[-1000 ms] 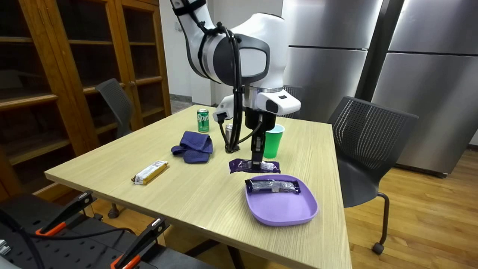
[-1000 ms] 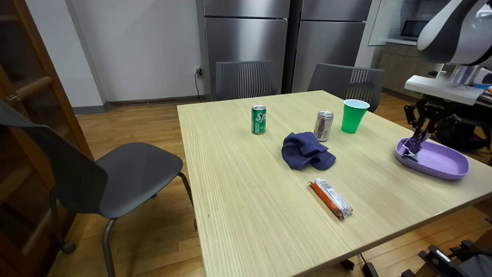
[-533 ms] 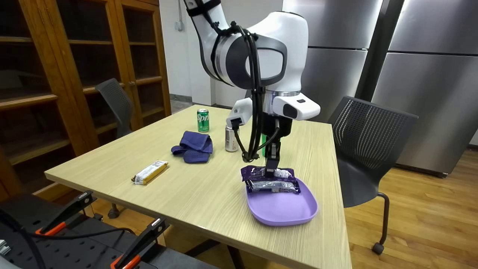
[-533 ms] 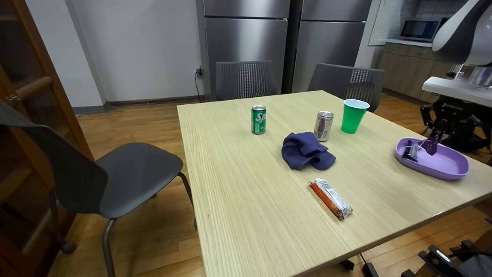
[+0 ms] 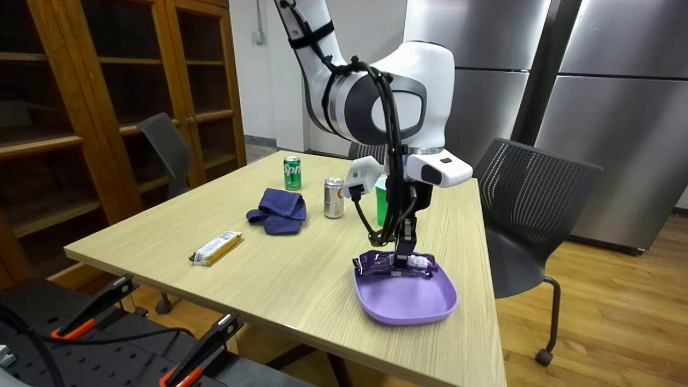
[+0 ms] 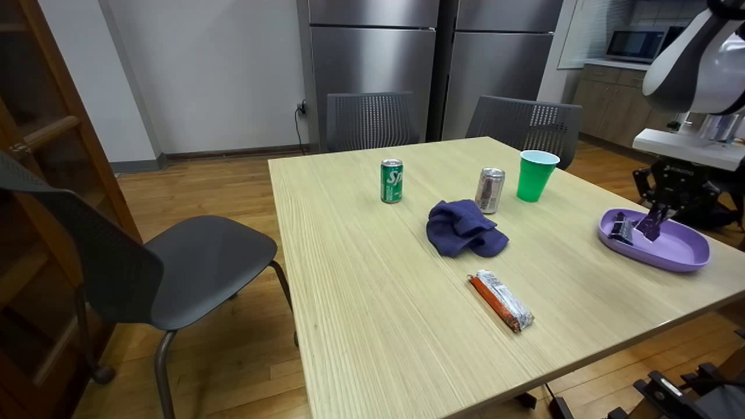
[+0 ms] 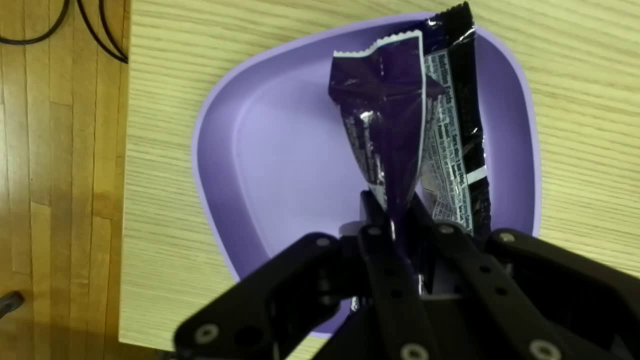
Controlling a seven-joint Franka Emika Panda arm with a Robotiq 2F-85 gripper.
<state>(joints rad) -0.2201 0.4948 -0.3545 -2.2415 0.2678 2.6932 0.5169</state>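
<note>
Over the purple plate, a dark purple wrapped bar pinched in the gripper

In an exterior view the bar is over the plate's far part, roughly level, its long axis running left to right. In the wrist view that axis runs near to far, one crimped, white-edged end pointing far, and a second wrapped bar lies in the plate just to its right, slightly angled. The fingers press the held bar from both sides near its middle.

They cover that middle, and its near end is lost beneath the gripper in the wrist view. In an exterior view the arm is cut off at the right edge, and the bar shows almost end-on. Whether it touches the plate cannot be told.
</note>
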